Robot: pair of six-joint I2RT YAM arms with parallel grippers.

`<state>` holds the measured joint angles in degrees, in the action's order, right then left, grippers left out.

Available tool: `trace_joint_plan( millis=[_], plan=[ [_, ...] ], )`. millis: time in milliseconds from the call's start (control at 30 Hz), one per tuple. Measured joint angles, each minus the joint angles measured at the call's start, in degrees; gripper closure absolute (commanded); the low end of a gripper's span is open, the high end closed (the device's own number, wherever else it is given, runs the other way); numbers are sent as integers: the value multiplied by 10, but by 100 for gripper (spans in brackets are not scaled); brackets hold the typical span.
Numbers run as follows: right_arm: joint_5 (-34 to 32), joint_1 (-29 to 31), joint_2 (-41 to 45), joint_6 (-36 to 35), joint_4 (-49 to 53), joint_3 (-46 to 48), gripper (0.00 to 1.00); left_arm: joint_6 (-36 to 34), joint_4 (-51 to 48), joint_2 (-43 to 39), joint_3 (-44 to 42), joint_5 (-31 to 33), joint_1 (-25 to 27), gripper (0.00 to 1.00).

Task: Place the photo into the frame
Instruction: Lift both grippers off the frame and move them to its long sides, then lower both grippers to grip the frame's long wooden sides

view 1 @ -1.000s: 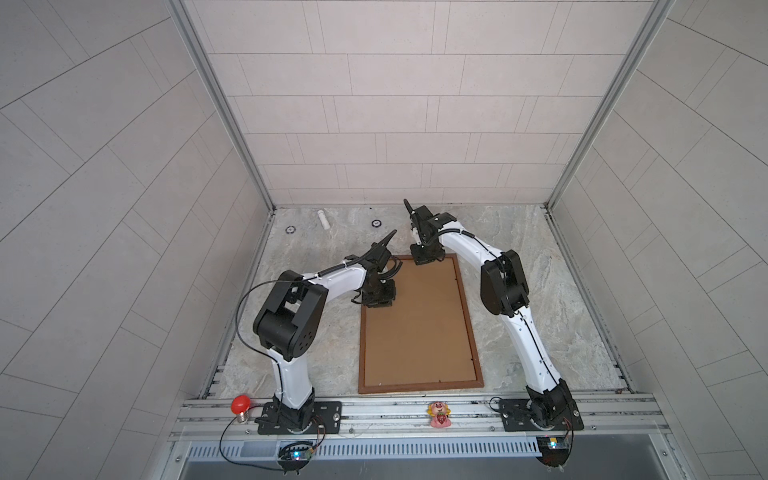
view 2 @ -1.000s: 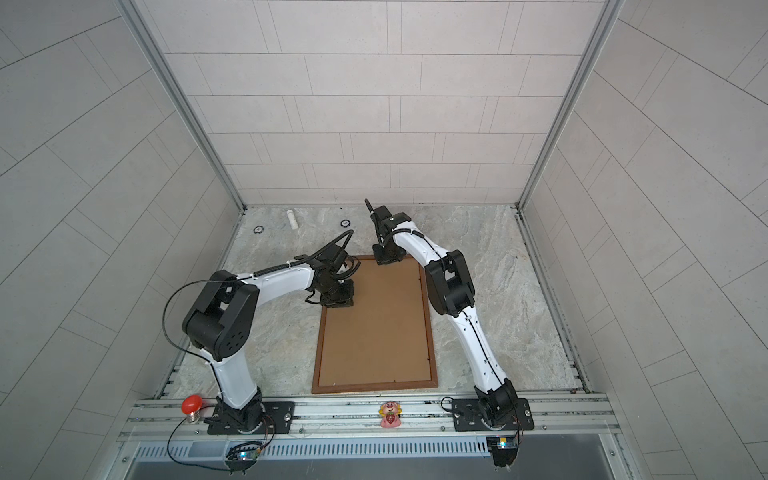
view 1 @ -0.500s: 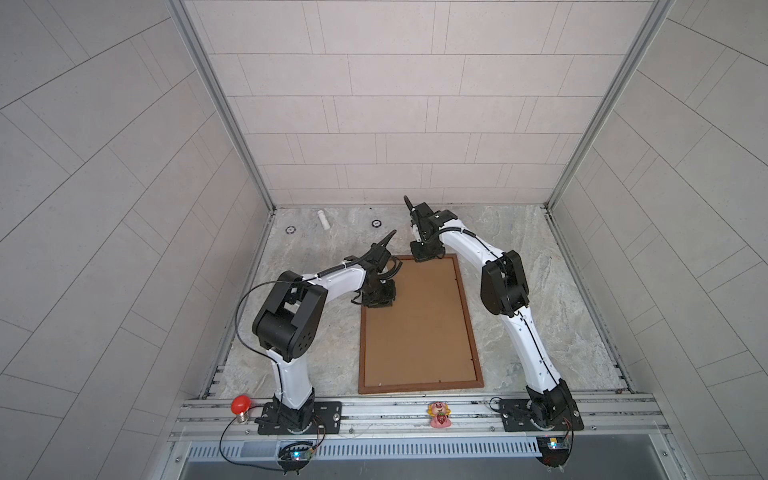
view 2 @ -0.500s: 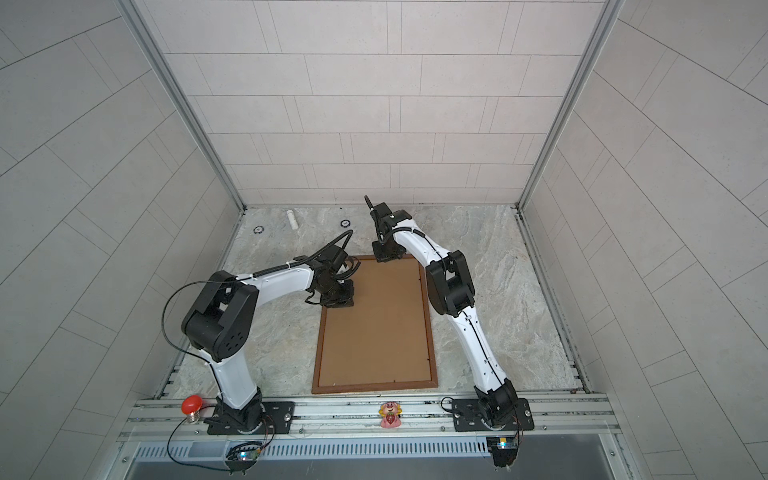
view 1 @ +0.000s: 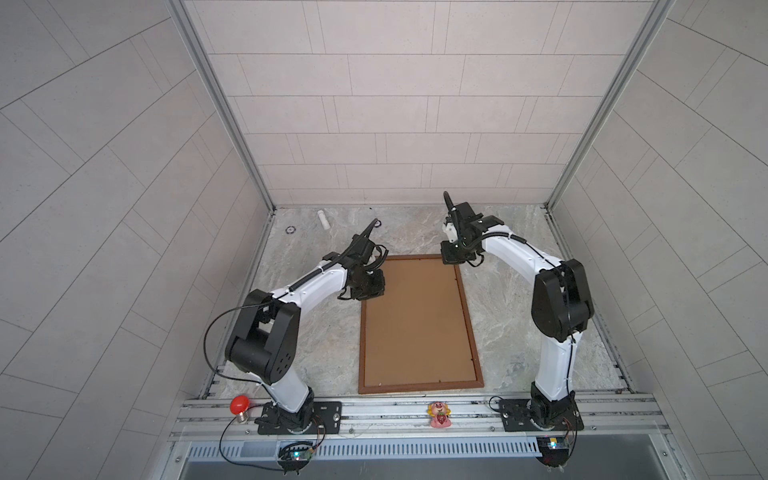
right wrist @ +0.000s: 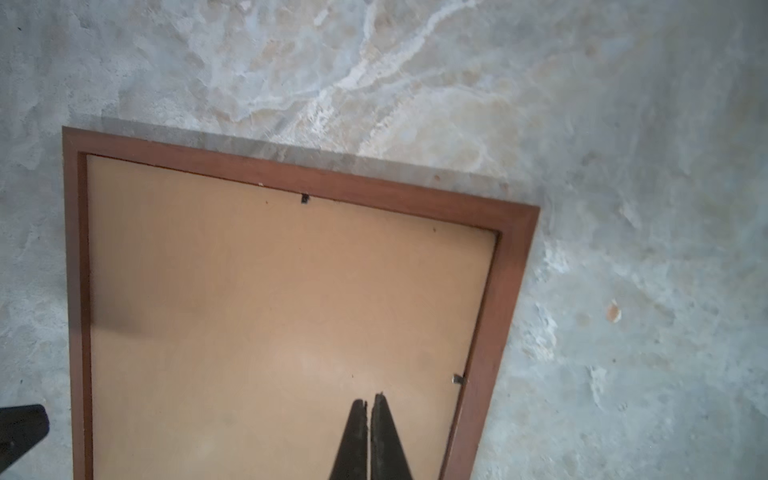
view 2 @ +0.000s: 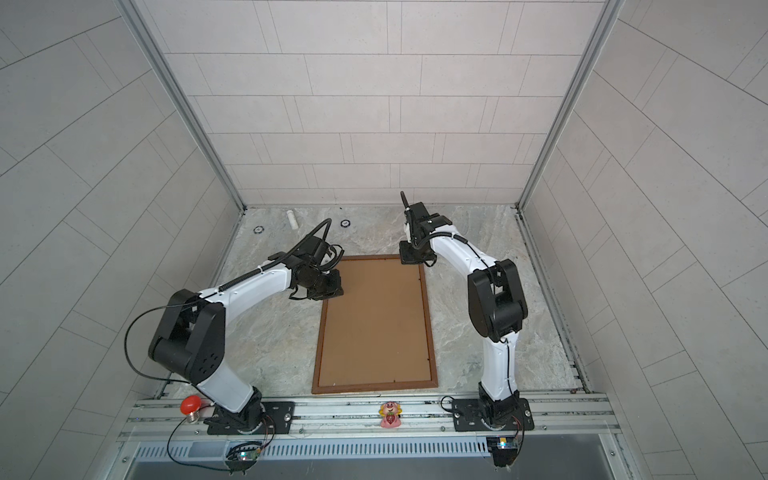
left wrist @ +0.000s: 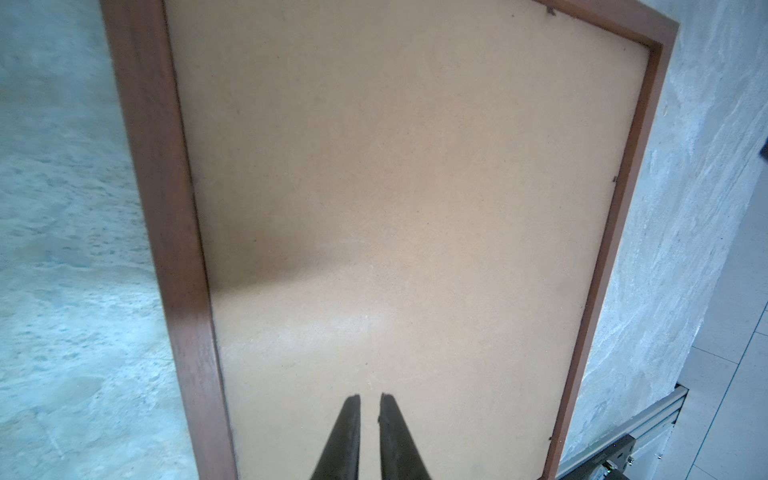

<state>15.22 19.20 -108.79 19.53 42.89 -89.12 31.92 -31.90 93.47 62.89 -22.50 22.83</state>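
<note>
The frame (view 1: 468, 320) (view 2: 429, 324) lies flat on the marble table, back side up. A plain brown backing board (view 1: 415, 324) (view 2: 374, 324) fills it. The photo is hidden. My left gripper (view 1: 376, 286) (view 2: 334, 286) hovers over the board near the frame's far left corner. In the left wrist view, the left gripper (left wrist: 370, 395) shows a narrow gap with nothing in it above the board (left wrist: 415, 187), beside the wooden rail (left wrist: 174, 249). My right gripper (view 1: 451, 257) (view 2: 409, 257) is at the far right corner. In the right wrist view, the right gripper (right wrist: 368, 399) is shut and empty over the board (right wrist: 270, 291).
A small white cylinder (view 1: 324, 219) and two black rings (view 1: 290, 229) (view 1: 377, 223) lie near the back wall. A red bulb (view 1: 240, 403) and a pink toy (view 1: 439, 413) sit on the front rail. Small metal tabs (right wrist: 457, 379) stick out along the frame's inner edge.
</note>
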Motion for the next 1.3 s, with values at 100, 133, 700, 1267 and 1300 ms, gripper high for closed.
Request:
trace_joint_plan(
  millis=[100, 133, 700, 1267, 1300],
  plan=[
    [3, -10, 59, 5, -16, 88, 84, -5, -17, -24, -17, 22, -7, 81],
    [4, -12, 78, 6, -18, 114, 78, -5, -24, -34, -23, 32, -12, 80],
    [80, -30, 293, 32, -69, 409, 21, -4, -50, -10, -94, 168, -73, 75],
    [139, -31, 179, 37, -184, 409, 21, -9, -27, 38, -77, 164, -39, 77],
    [146, -31, 175, 37, -192, 408, 21, -9, -24, 41, -73, 163, -30, 77]
  ],
)
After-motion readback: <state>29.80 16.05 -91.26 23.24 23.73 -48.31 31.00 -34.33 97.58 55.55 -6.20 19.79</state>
